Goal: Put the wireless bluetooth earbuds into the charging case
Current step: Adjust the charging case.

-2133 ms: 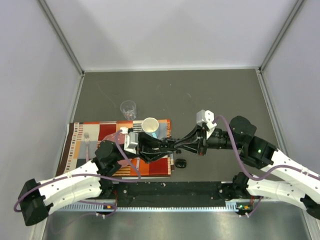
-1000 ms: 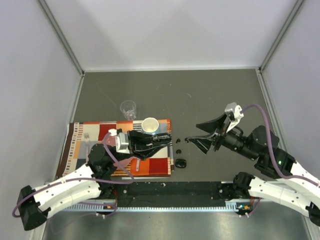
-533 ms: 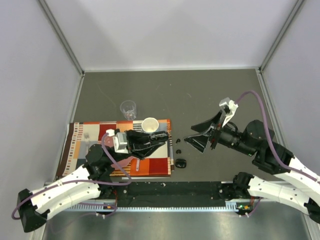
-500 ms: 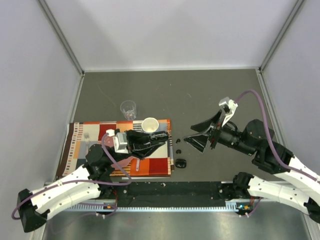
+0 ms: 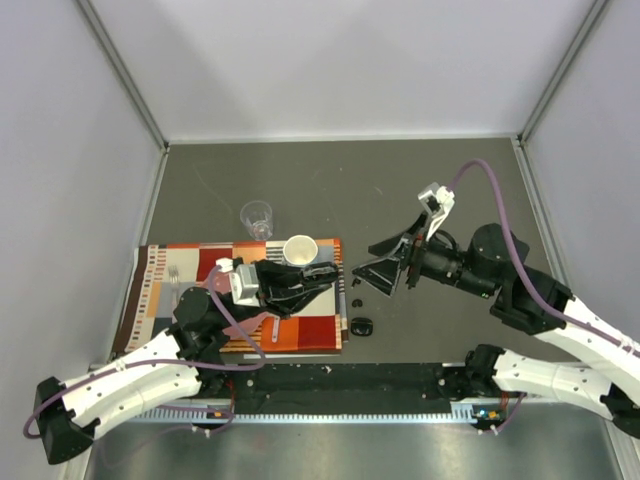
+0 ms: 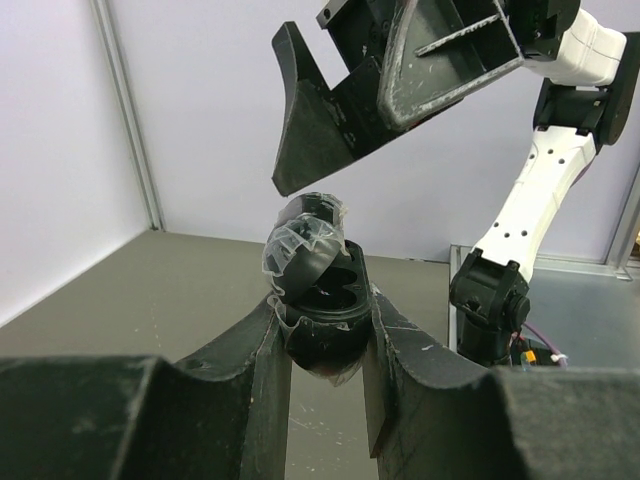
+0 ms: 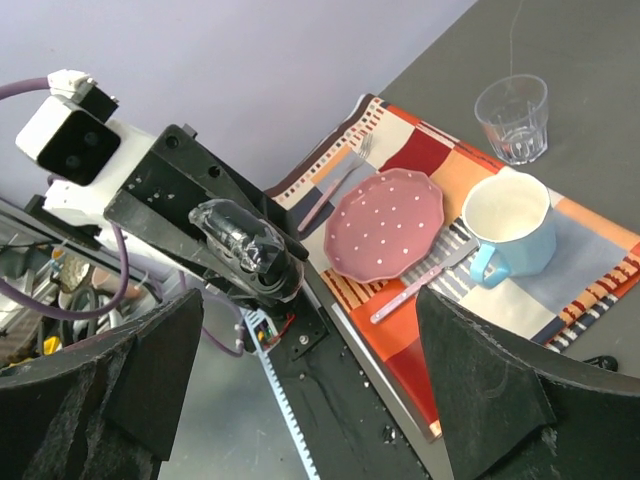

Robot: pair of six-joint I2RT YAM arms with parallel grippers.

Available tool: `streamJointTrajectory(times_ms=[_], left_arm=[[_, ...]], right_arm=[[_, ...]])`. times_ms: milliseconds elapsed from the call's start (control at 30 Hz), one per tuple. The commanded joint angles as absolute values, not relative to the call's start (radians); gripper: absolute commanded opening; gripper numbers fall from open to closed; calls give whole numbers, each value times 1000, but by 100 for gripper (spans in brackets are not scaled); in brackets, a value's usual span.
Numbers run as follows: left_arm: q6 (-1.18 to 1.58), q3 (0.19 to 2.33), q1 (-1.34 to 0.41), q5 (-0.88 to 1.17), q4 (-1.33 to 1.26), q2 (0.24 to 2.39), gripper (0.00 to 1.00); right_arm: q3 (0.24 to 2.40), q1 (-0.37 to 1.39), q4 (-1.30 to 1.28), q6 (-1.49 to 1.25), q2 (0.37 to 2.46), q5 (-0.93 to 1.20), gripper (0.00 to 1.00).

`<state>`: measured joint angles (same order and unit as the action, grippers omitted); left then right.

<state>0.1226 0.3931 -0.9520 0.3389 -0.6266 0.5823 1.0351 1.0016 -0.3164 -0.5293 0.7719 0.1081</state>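
Here the open charging case (image 6: 318,300) is clamped by the left gripper (image 6: 322,345); the right gripper (image 5: 368,263) is spread wide, empty.

grey table (image 5: 420,180) | 1 placemat (image 5: 152,272) | 1 glass (image 5: 257,218) | 1 black case (image 5: 362,325) | earbuds (image 5: 356,300)

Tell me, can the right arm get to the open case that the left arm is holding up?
Probably yes. The right gripper hangs open and empty just beside the charging case, which the left gripper clamps with its lid up. Nothing seems to sit between them.
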Motion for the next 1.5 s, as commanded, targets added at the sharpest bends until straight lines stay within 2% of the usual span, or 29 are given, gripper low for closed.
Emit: streamJointTrajectory(times_ms=[0,333,533,1467], left_arm=[[98,437,-956,339,-663,589,0],[104,420,-956,334,-681,586,0],[115,420,-956,328,-701,594,0],[164,431,-956,463,-770,632,0]], right_arm=[[1088,1008,-295,-567,799,121,87],[1112,1006,-278,-577,867,170,88],[1075,1008,-247,-607,877,268,88],[1083,985,-236,-630,968,190,87]])
